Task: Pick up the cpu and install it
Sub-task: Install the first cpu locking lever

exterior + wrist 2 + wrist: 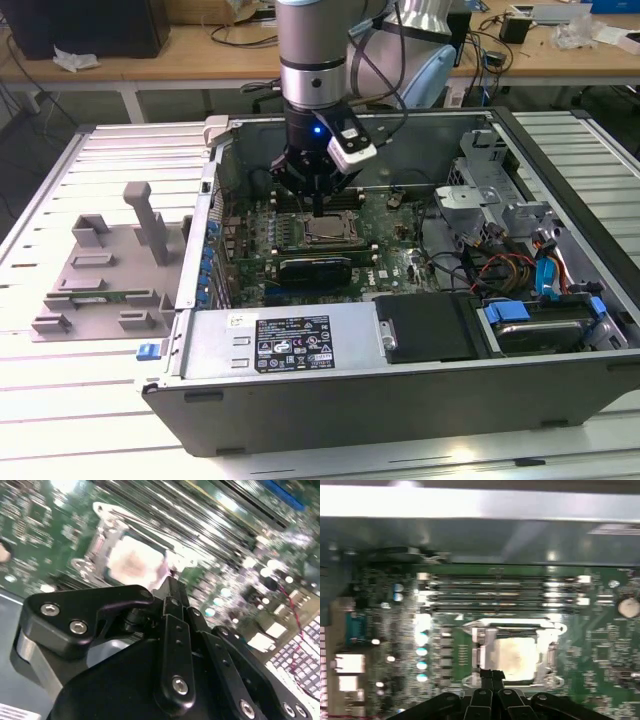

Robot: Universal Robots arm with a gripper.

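Over the socket [293, 238] in the open computer case [400, 362], the exterior view shows the gripper [318, 207] pointing tips-down, with the cpu [326, 232] lying flat inside that socket's frame.

In the second wrist view the gripper [170, 583] has its fingers pressed together with nothing between them. The cpu [134, 562] sits in the socket just beyond the tips.

In the first wrist view the gripper [491, 673] meets the socket's near edge, beside the cpu [516, 655]. Whether they touch cannot be told.

The placing step looks done. Any further move calls for a clean, straight path clear of the socket, so that the chip is not nudged.
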